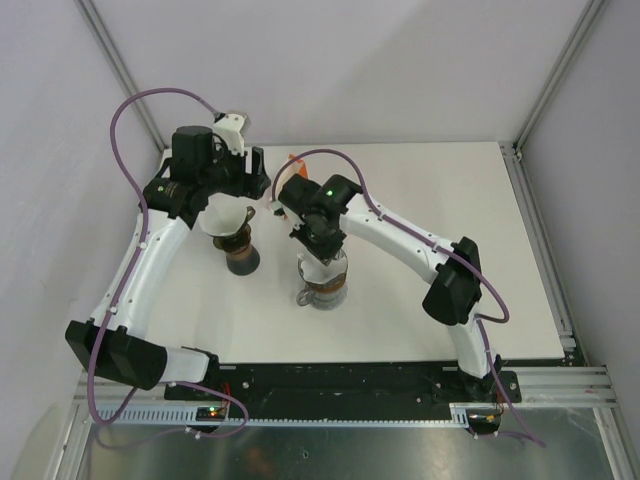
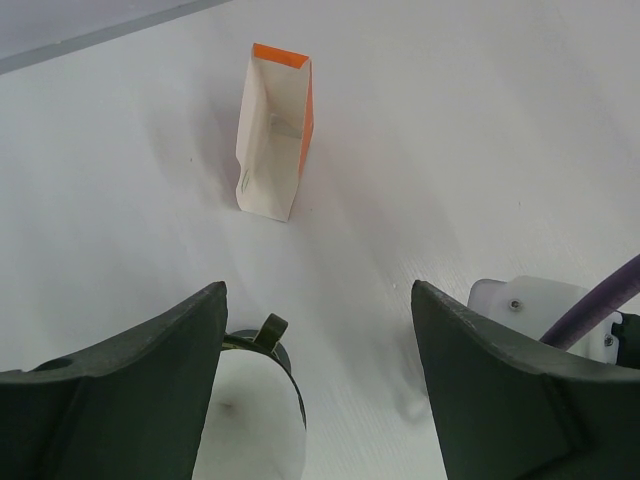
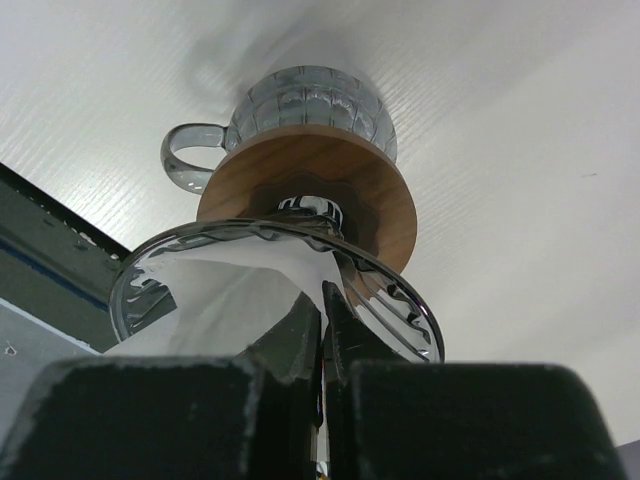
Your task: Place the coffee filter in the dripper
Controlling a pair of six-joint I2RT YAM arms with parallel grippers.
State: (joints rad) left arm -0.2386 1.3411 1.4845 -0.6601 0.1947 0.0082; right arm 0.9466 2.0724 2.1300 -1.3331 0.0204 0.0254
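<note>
The white table [image 1: 456,205] stands between pale walls. Your right gripper [image 3: 325,300] is closed, pinching the edge of the paper filter [image 3: 230,300]. The filter lies partly inside the glass dripper [image 3: 390,290] on its wooden collar [image 3: 320,190], near the table's middle. Ease the paper down until its cone meets the ribbed wall all round, and let go only once it sits level; a tilted release would likely let it spring up. Your left gripper [image 2: 318,295] hangs open and holds nothing, just left of the dripper. A small orange-topped box [image 2: 272,135] stands farther off.
</note>
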